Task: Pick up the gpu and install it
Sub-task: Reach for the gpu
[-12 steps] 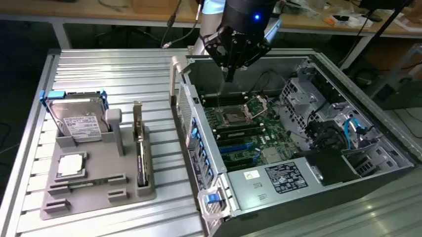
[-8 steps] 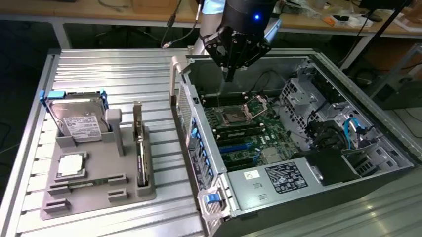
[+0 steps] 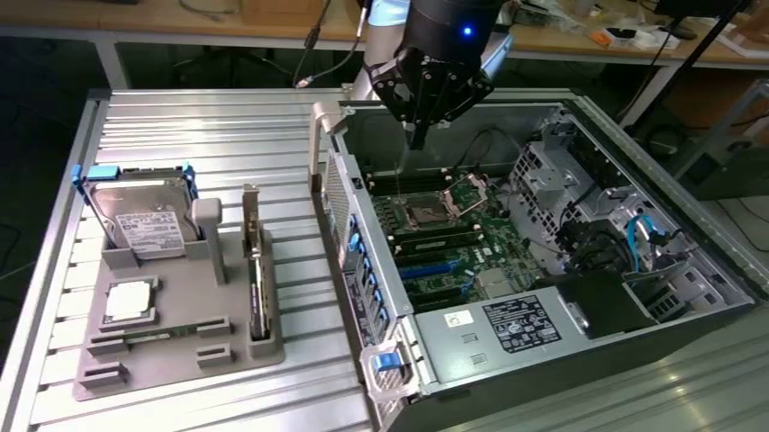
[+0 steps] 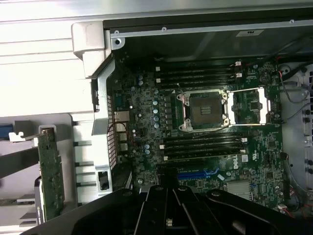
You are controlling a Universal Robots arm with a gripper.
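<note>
Gpu (image 3: 255,270) — thin flat card, edge-up

Gripper (image 3: 417,139) hangs over the motherboard (image 3: 447,241) in the case (image 3: 348,225), gpu (image 3: 254,279) stands in the tray (image 3: 180,364) to the exterior view's left, beside the hard drive (image 3: 142,220).

Robotics lab or workshop, computer-assembly rig. Robot arm (image 3: 438,36) hung over open computer case (image 3: 639,162), motherboard (image 3: 451,238) exposed. Case sat on ribbed aluminium table (image 3: 204,126) beside grey fixture (image 3: 180,364) slotting loose parts, hard drive (image 3: 144,220) and gpu (image 3: 252,270) among them. Wooden workbenches (image 3: 180,18) behind, strewn with cables (image 3: 315,40), small clutter
</note>
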